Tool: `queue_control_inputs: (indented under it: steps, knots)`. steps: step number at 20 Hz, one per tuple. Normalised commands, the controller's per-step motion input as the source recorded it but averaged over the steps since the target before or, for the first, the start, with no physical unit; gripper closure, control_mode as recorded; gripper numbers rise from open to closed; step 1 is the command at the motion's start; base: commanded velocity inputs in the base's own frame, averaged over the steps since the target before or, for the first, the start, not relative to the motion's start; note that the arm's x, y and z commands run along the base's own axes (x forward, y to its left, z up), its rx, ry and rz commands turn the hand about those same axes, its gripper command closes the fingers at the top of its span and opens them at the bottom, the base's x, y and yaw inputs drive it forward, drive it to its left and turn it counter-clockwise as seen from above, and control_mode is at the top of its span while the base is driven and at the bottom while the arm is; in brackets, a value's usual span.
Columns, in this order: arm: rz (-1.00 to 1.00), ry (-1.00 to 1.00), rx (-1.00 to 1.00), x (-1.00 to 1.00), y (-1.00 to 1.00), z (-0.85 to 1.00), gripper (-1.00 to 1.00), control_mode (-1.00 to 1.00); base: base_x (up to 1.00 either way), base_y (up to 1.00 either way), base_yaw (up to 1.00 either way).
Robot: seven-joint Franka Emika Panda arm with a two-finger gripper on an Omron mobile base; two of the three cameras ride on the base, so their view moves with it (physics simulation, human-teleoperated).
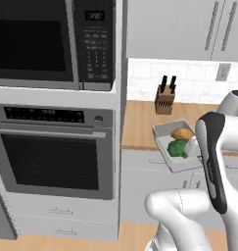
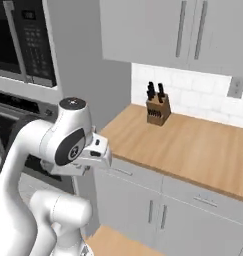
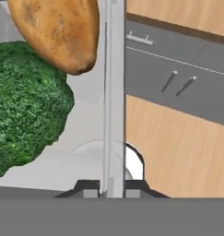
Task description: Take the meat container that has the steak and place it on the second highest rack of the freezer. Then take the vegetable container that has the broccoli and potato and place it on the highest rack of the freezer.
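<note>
Above the counter edge, the gripper (image 3: 113, 186) pinches the tray (image 1: 165, 131) wall; keep it level so the broccoli (image 1: 178, 148) and potato (image 1: 182, 133) stay put.

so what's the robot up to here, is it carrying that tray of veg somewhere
Yes. The gripper is shut on the rim of the vegetable container, holding it up in the air in front of the wooden counter. Inside lie the broccoli and the potato, touching each other. A knife block stands on the counter by the wall. To the left is the oven column.
</note>
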Motion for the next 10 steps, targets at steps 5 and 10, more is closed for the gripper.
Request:
queue_control_inputs:
  steps: [5,10]
  knots:
    - [0.00,0.00,0.00,0.00,0.00,0.00,1.00,1.00,-0.25,1.00,0.78]
    - [0.00,0.00,0.00,0.00,0.00,0.00,1.00,1.00,0.07,1.00,0.54]
